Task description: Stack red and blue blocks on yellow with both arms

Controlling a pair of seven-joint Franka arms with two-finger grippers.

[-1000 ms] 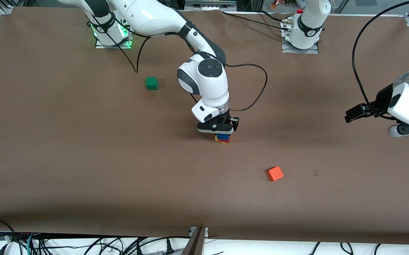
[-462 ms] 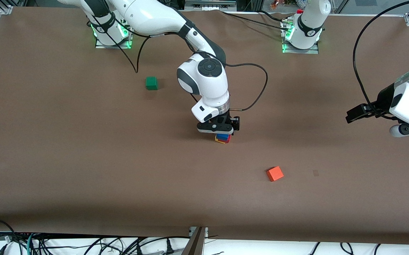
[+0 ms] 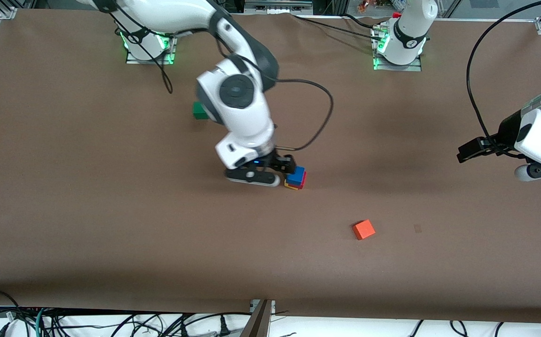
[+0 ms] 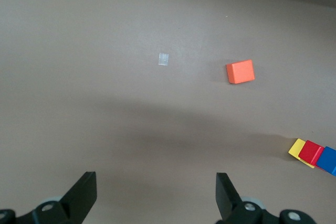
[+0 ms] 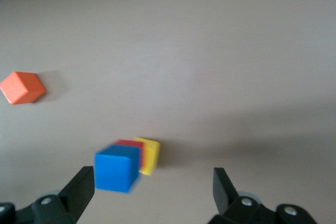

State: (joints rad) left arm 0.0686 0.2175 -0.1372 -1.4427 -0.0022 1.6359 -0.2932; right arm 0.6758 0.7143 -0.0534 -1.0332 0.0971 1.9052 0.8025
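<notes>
— What changed?
— Right gripper [image 3: 277, 175] has let go and drawn off the stack toward the green cube [image 3: 199, 111], which its arm half hides; fingers apart, empty.
— And the stack?
— Blue block [image 3: 296, 174] on red block [image 3: 302, 181] on yellow block [image 3: 290, 186], yellow barely showing.
— Left gripper [image 4: 156, 195]?
— Waiting, fingers apart, well off from the stack, over the table [image 3: 88, 210]. Orange cube [image 3: 363, 229] sits nearer the camera.

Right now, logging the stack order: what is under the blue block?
Under the blue block sits the red block, with the yellow block lowest, on the table. Only edges of red and yellow show; the rest is covered. The open right gripper is beside the stack.
</notes>
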